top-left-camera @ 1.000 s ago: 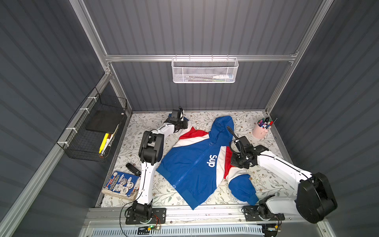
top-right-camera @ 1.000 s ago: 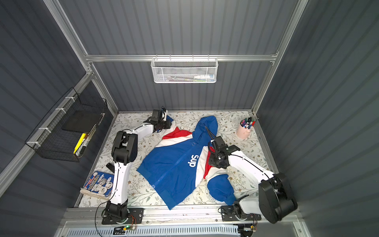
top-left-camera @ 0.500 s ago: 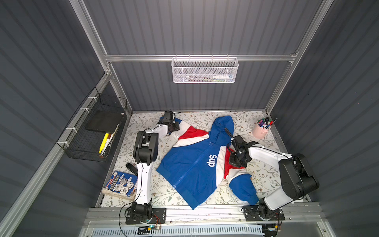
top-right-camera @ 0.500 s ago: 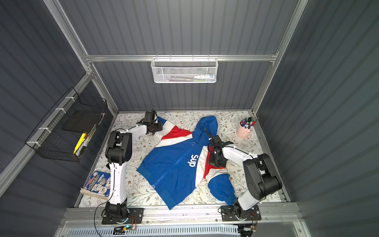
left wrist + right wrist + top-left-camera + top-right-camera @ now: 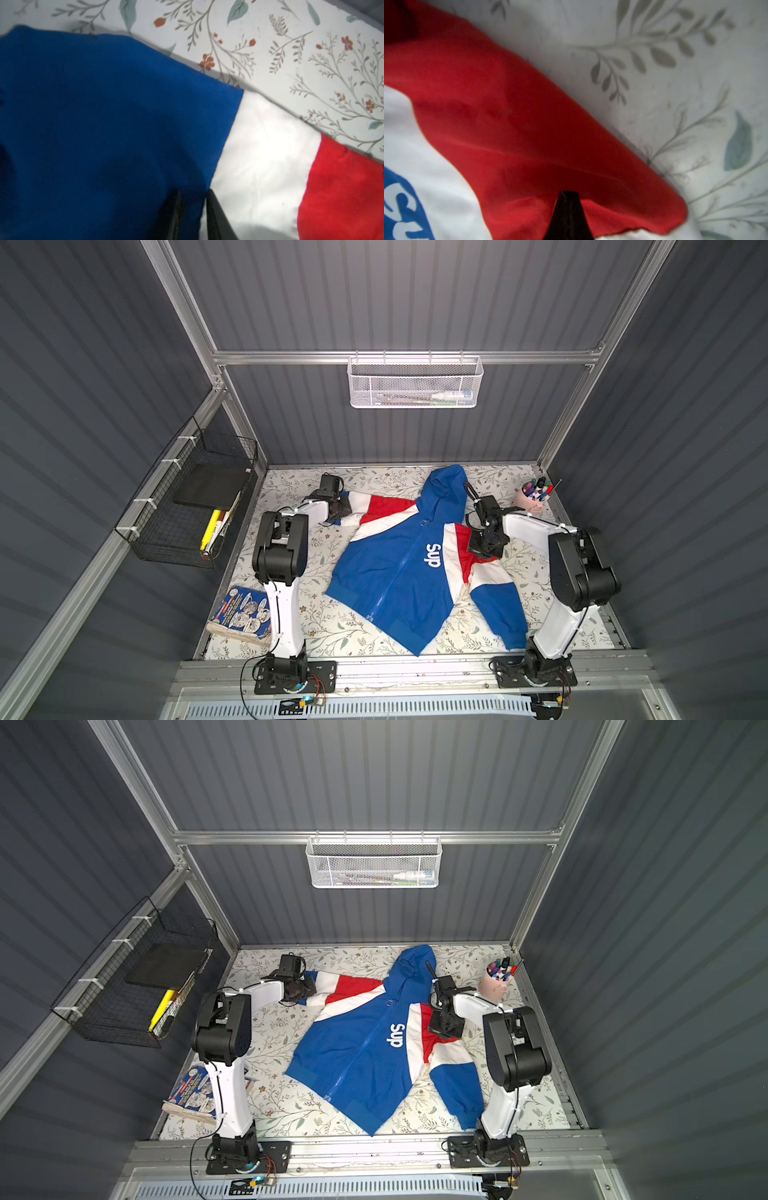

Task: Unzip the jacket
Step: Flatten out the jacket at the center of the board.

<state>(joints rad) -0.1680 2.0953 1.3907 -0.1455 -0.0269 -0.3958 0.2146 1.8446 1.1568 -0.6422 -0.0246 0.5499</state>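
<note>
1. Lying front-up on the floral-print tabletop [image 5: 332, 626], the royal-blue hooded fabric jacket [image 5: 395, 568] is zipped up, with its hood toward the far edge.
2. Left gripper [image 5: 194, 193], at the far-left sleeve, is nearly closed and pinches blue fabric.
3. Right gripper [image 5: 569, 194] is fully closed, nipping the red shoulder band on the right.

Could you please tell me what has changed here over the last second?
The left hand moved outward toward the left wall, pulling a sleeve of the jacket out straight. The right elbow swung in toward the jacket, while the right hand stayed pinched on the red sleeve band, barely shifting. The zip is still closed; the pen cup and the book did not move.
</note>
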